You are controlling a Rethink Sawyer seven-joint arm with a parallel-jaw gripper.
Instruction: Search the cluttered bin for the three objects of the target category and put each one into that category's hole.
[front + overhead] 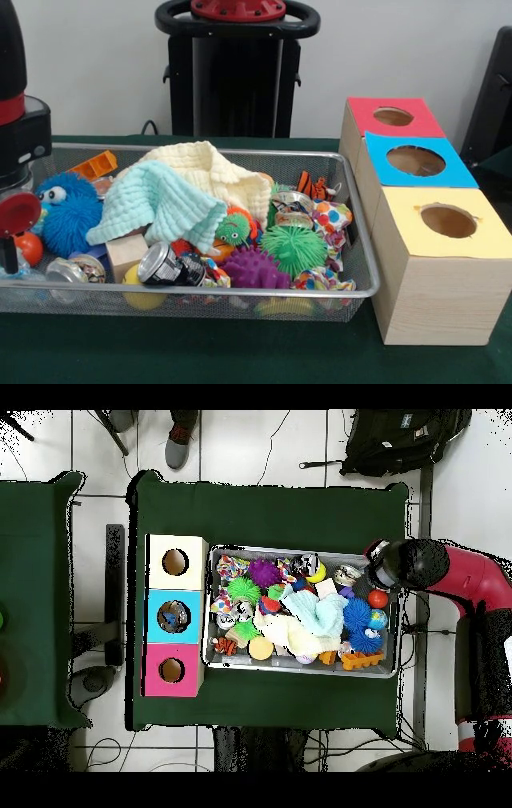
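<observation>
A green-covered table (pixel 240 360) holds one wire-mesh bin (pixel 352 288) and three wooden boxes beside it, each with one round hole: yellow-topped (pixel 488 232), blue-topped (pixel 384 148), pink-topped (pixel 364 108). In the clutter lie two spiky balls, green (pixel 294 248) and purple (pixel 254 268), one fuzzy blue toy (pixel 68 212) and two knitted cloths, mint (pixel 156 200) and cream (pixel 220 172). The gripper (pixel 10 232) hangs over the bin's end; whether its claw is spread cannot be told.

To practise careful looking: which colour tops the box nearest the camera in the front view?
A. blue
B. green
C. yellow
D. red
C: the nearest box has a yellow top, with the blue one and then the red one behind it.
</observation>
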